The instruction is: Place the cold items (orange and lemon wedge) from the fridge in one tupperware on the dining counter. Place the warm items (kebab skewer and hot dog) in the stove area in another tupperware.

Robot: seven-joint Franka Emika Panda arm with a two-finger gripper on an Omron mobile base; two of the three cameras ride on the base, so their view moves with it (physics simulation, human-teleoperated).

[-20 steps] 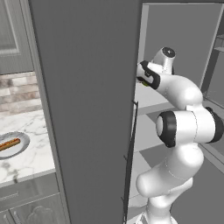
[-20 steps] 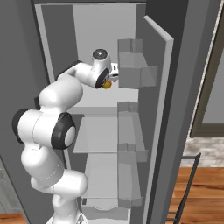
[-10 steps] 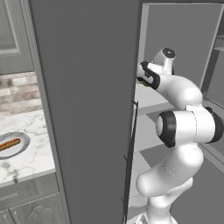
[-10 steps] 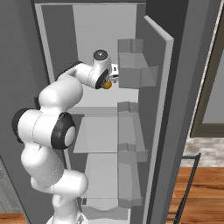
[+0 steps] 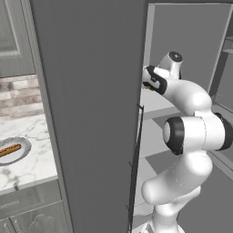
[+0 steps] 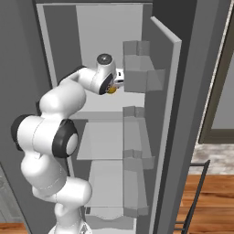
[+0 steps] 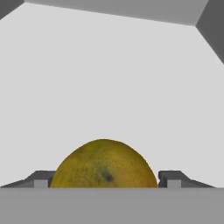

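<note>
- Hand view: orange (image 7: 104,164) close up between the two fingertips (image 7: 40,179), one tip on each side of it, pale fridge shelf floor (image 7: 109,87) running away behind to the back wall.
- Gripper (image 7: 105,181) jaws spread wide around the orange; a small gap shows on the right side only, so cannot tell if the tips actually touch it.
- Right base view: just a sliver of the orange (image 6: 111,90) peeks out under the hand at the upper shelf of the fridge (image 6: 109,50); gripper tips themselves hidden behind the wrist.
- Right base view also gives the open door (image 6: 162,123) with its bins on the inner side, lower shelves (image 6: 103,139), wood floor (image 6: 208,196) at lower right.
- Left base view: the fridge's wide grey door panel (image 5: 91,113) blocks the interior; arm reaches in past its edge, hand end out of sight.
- Left base view alone shows the hot dog (image 5: 10,149) on a round grey plate (image 5: 22,152), on the marble wall counter (image 5: 27,166) at far left, well apart from the fridge.
- Hot dog long axis runs roughly left-right in the frame, right end tilted slightly up.
- Orange is round, no clear long axis; a small dark spot faces the camera.
- Grey cabinets (image 5: 32,207) below the counter, brick-like backsplash (image 5: 20,98) behind.
</note>
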